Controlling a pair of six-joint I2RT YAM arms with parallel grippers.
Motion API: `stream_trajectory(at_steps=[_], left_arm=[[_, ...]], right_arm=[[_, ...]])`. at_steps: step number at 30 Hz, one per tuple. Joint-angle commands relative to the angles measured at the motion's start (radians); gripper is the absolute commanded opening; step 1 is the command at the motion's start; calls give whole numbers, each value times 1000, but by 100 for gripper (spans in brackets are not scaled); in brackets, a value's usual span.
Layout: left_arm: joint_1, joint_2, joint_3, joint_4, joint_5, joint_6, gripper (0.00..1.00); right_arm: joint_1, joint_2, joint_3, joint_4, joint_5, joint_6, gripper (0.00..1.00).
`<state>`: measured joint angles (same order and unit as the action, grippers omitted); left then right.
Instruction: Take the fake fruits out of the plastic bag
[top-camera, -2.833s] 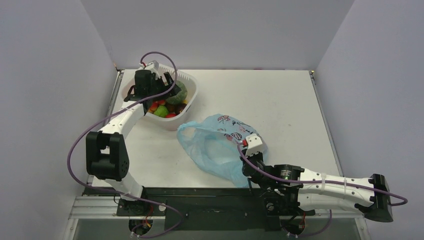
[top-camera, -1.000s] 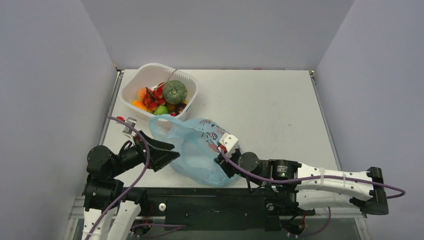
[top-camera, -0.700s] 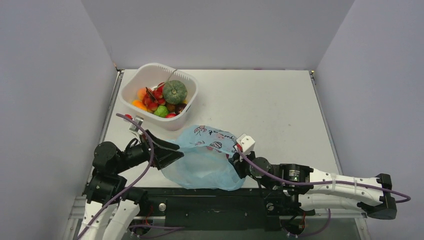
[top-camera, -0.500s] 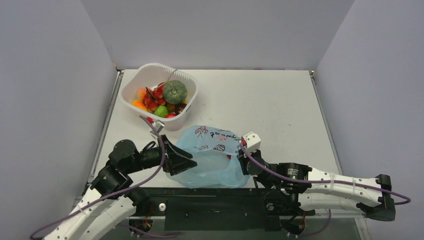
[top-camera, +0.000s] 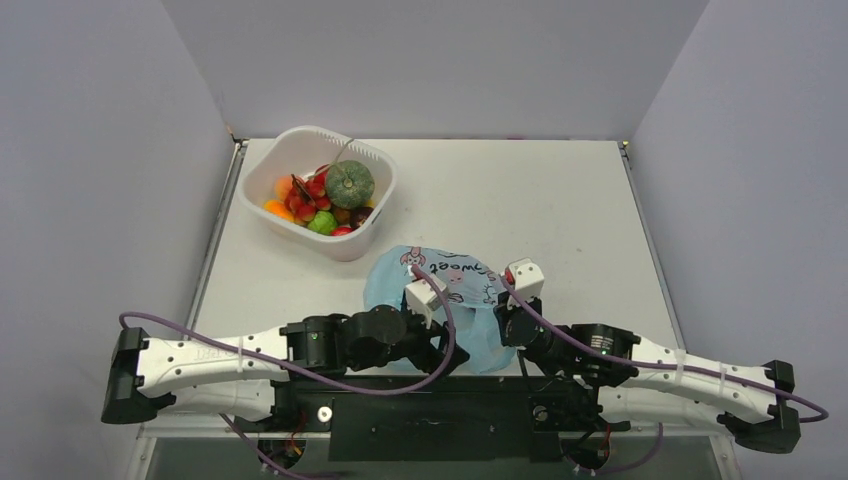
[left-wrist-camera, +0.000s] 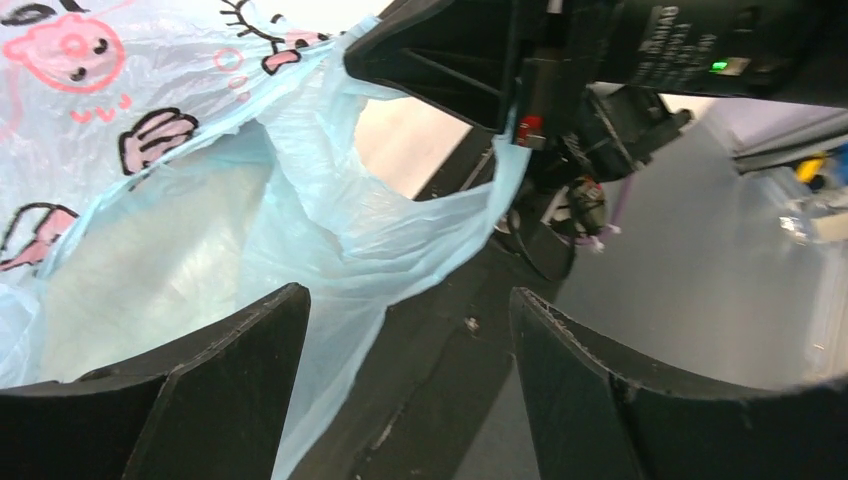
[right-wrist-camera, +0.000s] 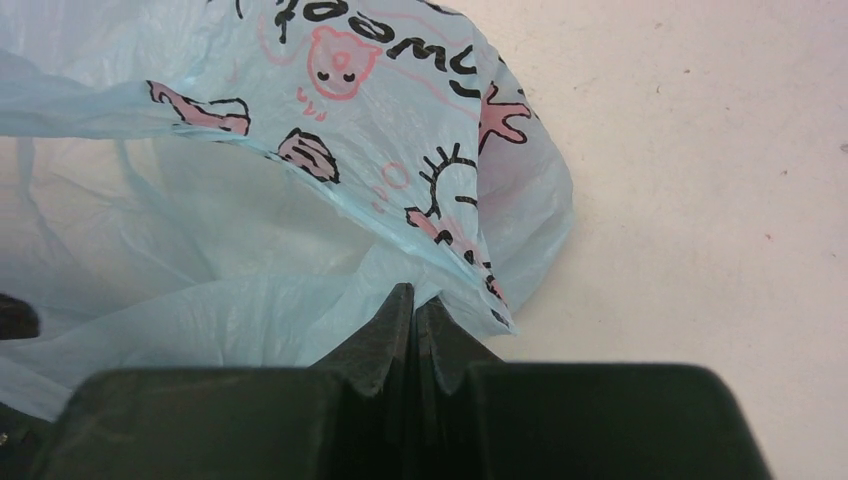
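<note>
While clamping a fold of the plastic bag (top-camera: 445, 275) in the shut right gripper (right-wrist-camera: 414, 310), risks tearing the thin film if tugged against the left gripper (left-wrist-camera: 405, 300), jaws apart and empty near the bag's open edge. Fake fruits (top-camera: 328, 195) heaped in the white tub (top-camera: 383, 170), close beside the bag.

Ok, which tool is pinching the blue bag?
The right tool: its fingers are shut on the plastic bag at its edge, while the left tool stands open.
</note>
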<state>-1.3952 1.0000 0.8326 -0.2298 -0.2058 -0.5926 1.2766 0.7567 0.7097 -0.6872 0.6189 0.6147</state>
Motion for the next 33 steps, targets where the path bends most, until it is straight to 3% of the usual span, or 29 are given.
stream_trajectory(at_steps=[1,5,12,15,19,22,25,33], left_arm=[[-58,83,143,-27,-242,50,69],[-63,29,178,-93,-383,11,74],[-39,-195,332,-174,-310,72,88],[-38,-192,416,-192,-212,100,89],[-37,-110,383,-148,-119,98,89],[-37,-59,297,-52,-68,76,87],[-36,-47,238,-34,-133,14,82],[-32,-229,106,-262,-435,-226,59]], right_arm=[[-7,-24,54,2,35,-16,0],[-17,3,88,21,36,-53,0],[-38,37,92,79,-4,-95,0],[-41,19,93,80,-15,-77,0],[-71,-45,68,140,-52,-48,0],[-134,-47,75,176,-181,-24,0],[-205,-14,90,273,-324,-42,0],[-308,216,240,560,-897,-158,0]])
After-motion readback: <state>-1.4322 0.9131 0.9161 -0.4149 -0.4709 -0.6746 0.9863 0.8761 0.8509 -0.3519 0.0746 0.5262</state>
